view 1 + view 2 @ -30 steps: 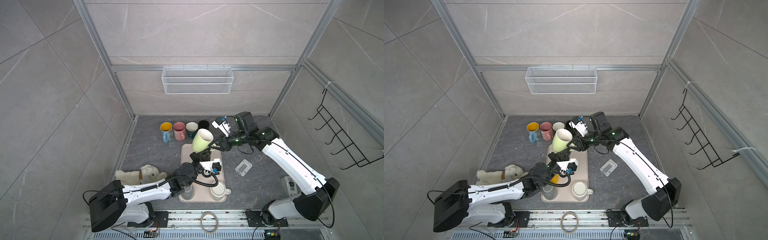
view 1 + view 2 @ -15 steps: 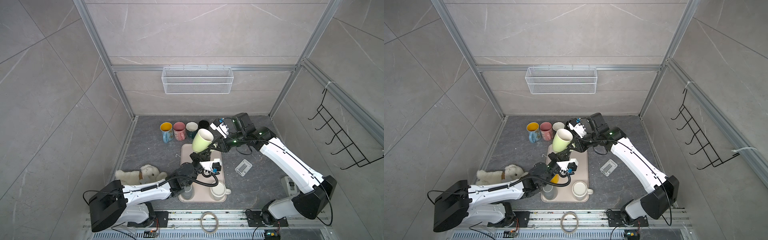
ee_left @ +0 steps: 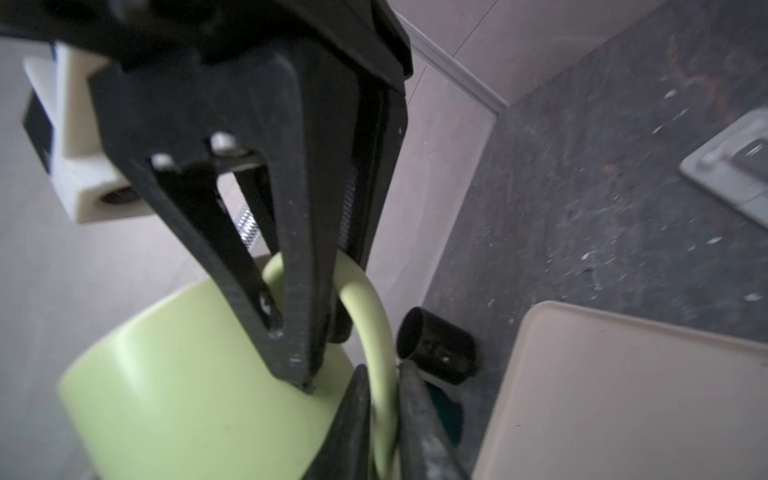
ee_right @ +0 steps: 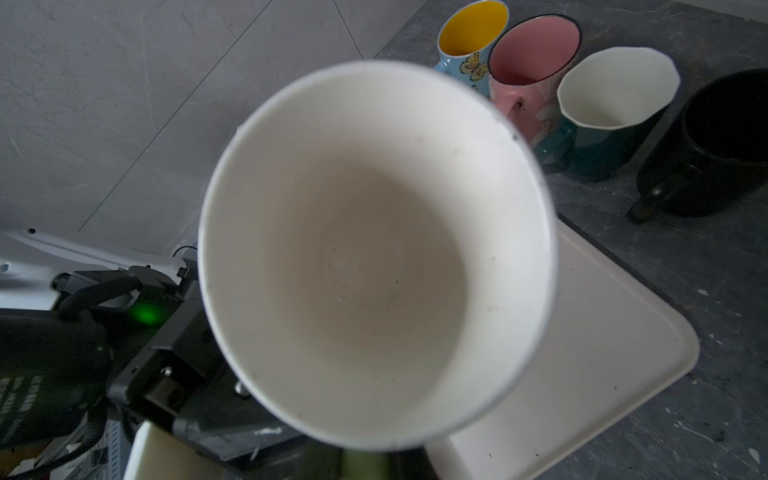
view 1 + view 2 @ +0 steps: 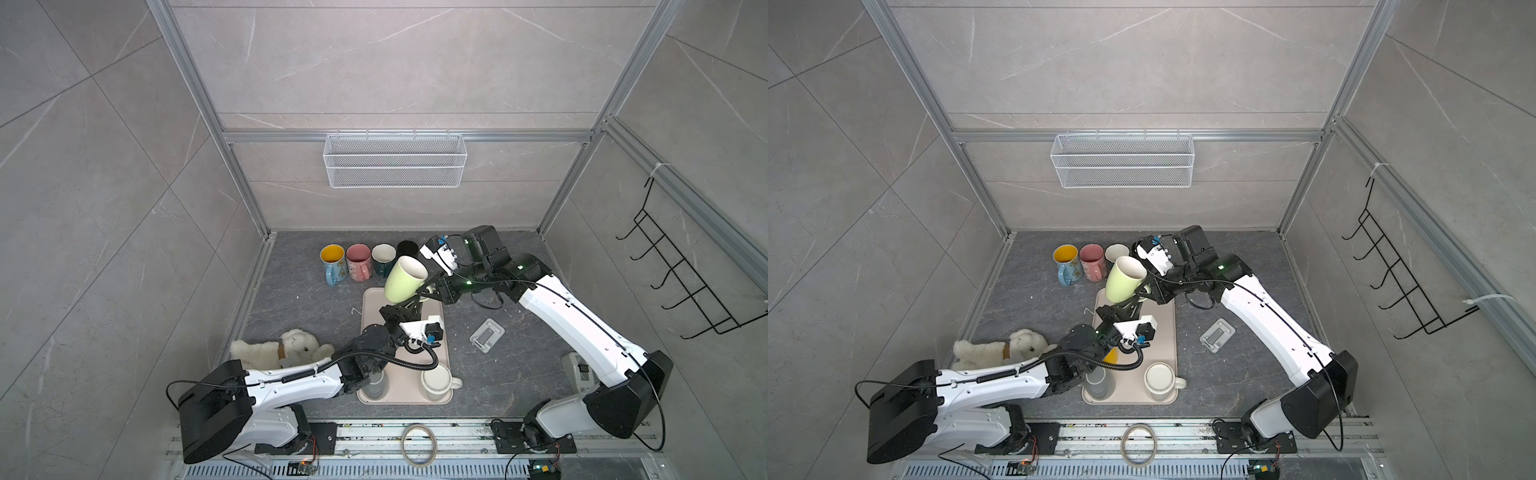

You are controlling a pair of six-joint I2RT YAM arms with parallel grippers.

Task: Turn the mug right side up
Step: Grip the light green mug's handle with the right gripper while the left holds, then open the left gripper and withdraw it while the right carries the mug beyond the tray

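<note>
A light green mug (image 5: 405, 284) (image 5: 1125, 284) hangs tilted above the far end of the beige tray (image 5: 372, 307), its white mouth up and turned toward the right arm. My left gripper (image 5: 409, 308) (image 3: 380, 374) comes from below, its two jaws tight on either side of the mug's handle (image 3: 374, 307). My right gripper (image 5: 428, 291) (image 5: 1145, 291) is shut on the same handle higher up; its black fingers (image 3: 291, 291) straddle the loop. The right wrist view looks straight into the mug (image 4: 374, 257).
At the back stand a yellow-lined mug (image 5: 332, 257), a pink one (image 5: 358, 259), a teal one (image 5: 382, 257) and a black one (image 5: 407, 248). The tray's near end holds a grey cup (image 5: 376, 384) and a white mug (image 5: 436, 380). A teddy (image 5: 282, 349) lies left, a small grey device (image 5: 487, 336) right.
My right gripper has moved in a little from the right and closed on the mug's handle. The mug and the left arm have hardly moved.
</note>
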